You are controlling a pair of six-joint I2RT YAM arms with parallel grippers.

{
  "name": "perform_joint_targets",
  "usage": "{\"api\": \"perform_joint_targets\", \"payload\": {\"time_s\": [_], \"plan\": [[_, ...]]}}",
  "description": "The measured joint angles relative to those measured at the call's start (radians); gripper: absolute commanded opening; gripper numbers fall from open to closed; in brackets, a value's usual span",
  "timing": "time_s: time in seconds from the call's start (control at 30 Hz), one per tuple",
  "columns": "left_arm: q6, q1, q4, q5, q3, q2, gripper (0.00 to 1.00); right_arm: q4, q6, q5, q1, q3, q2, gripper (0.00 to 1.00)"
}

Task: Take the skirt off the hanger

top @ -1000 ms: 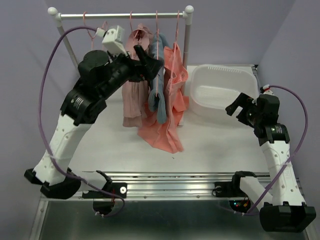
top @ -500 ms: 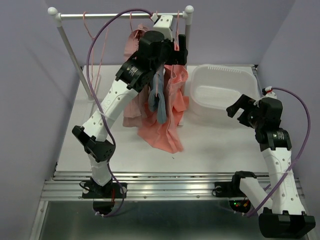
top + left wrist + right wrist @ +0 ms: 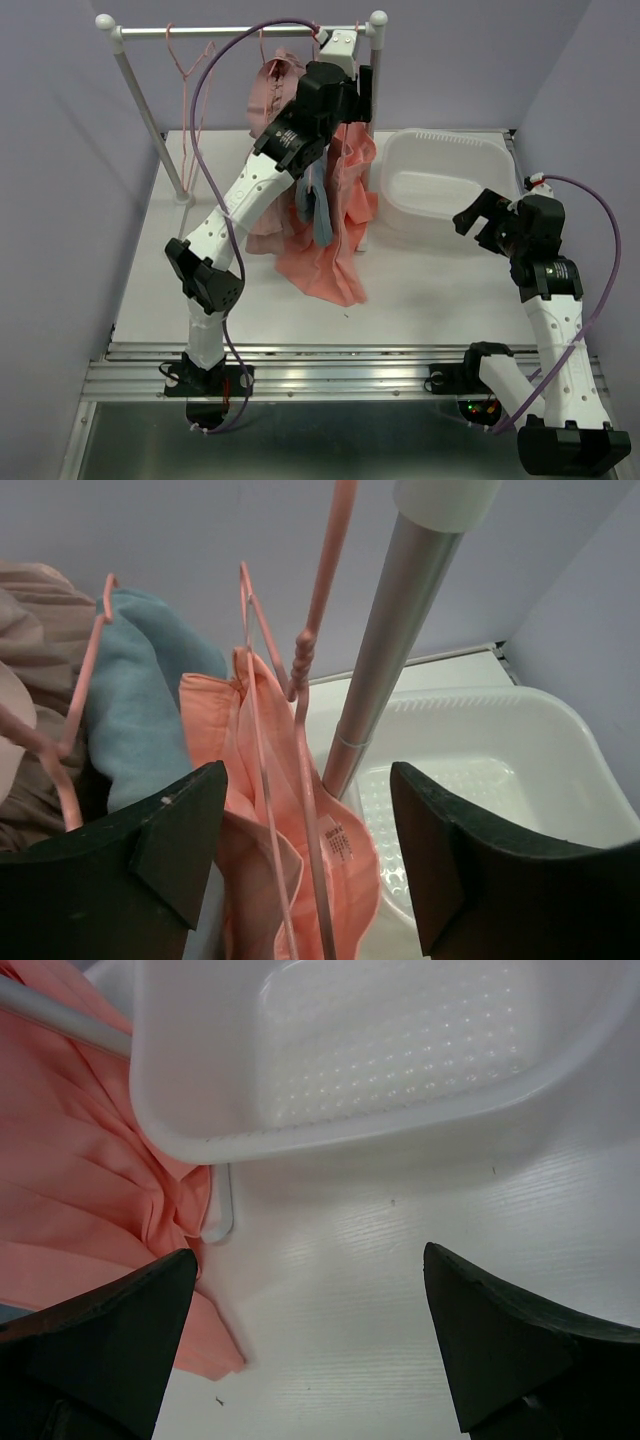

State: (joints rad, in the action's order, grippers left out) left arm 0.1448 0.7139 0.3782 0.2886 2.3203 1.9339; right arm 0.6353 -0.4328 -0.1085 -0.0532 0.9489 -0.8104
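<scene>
Garments hung from the rail (image 3: pixel 240 31) along the 12 o'clock edge of the table (image 3: pixel 430 290). A bare hanger (image 3: pixel 185 60) sat at 11 o'clock, followed by a dusty pink garment (image 3: pixel 265 215) and a blue garment (image 3: pixel 322 215). The coral skirt (image 3: pixel 335 255) hung at about 12 o'clock on its pink hanger (image 3: pixel 262 710), its lower part spilling onto the table. The left gripper (image 3: pixel 315 865) was up at the skirt's waistband with its jaws spread, one finger on either side of the hanger wires and the folded cloth. It pinched nothing that I could see. Just to the right stood the rack's post (image 3: pixel 385 670), then the white tub (image 3: pixel 445 135) at 2 o'clock. The right gripper (image 3: pixel 478 215) was at 3 o'clock, jaws wide and empty, above the table beside the tub.

In the wrist view the post appeared between the fingers, behind the skirt. Closing there might have trapped the post or a hanger wire along with the cloth. A pull would then likely have dragged the hanger, or the whole light rack, rather than the skirt alone. The blue garment's hanger, close on the left, could also have been snagged.

A second earlier the left arm had been at the dusty pink garment near 11 o'clock, and it had since swung across to the skirt. Over the last half second it had edged slightly further right. The skirt, tub and right arm had not shifted.
</scene>
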Motion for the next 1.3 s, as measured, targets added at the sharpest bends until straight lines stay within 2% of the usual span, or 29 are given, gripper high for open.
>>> {"api": "perform_joint_targets", "payload": {"time_s": [0.03, 0.13, 0.17, 0.33, 0.37, 0.43, 0.47, 0.87, 1.3], "plan": [[-0.001, 0.0, -0.002, -0.001, 0.003, 0.008, 0.65, 0.0, 0.0, 0.0, 0.0, 0.0, 0.0, 1.0], [-0.008, 0.0, -0.008, 0.0, 0.004, 0.024, 0.56, 0.0, 0.0, 0.0, 0.0, 0.0, 0.0, 1.0], [-0.01, 0.0, -0.008, 0.001, 0.004, 0.027, 0.49, 0.0, 0.0, 0.0, 0.0, 0.0, 0.0, 1.0], [-0.021, 0.0, -0.021, 0.012, 0.004, 0.029, 0.33, 0.0, 0.001, 0.005, 0.0, 0.0, 0.005, 1.0], [-0.023, 0.0, -0.025, 0.014, 0.004, 0.029, 0.23, 0.0, 0.001, 0.005, 0.0, 0.0, 0.007, 1.0], [-0.026, 0.0, -0.027, 0.016, 0.004, 0.029, 0.11, 0.0, 0.002, 0.005, 0.0, 0.0, 0.012, 1.0], [-0.027, 0.0, -0.029, 0.021, 0.004, 0.029, 0.01, 0.0, 0.003, 0.005, 0.0, 0.0, 0.014, 1.0], [-0.047, 0.005, -0.039, 0.039, 0.004, 0.029, 0.0, 0.0, 0.008, 0.014, 0.0, 0.0, 0.028, 1.0], [-0.109, 0.099, -0.157, 0.275, -0.016, 0.003, 0.0, 0.0, 0.011, 0.02, 0.0, 0.0, 0.031, 1.0]]}}
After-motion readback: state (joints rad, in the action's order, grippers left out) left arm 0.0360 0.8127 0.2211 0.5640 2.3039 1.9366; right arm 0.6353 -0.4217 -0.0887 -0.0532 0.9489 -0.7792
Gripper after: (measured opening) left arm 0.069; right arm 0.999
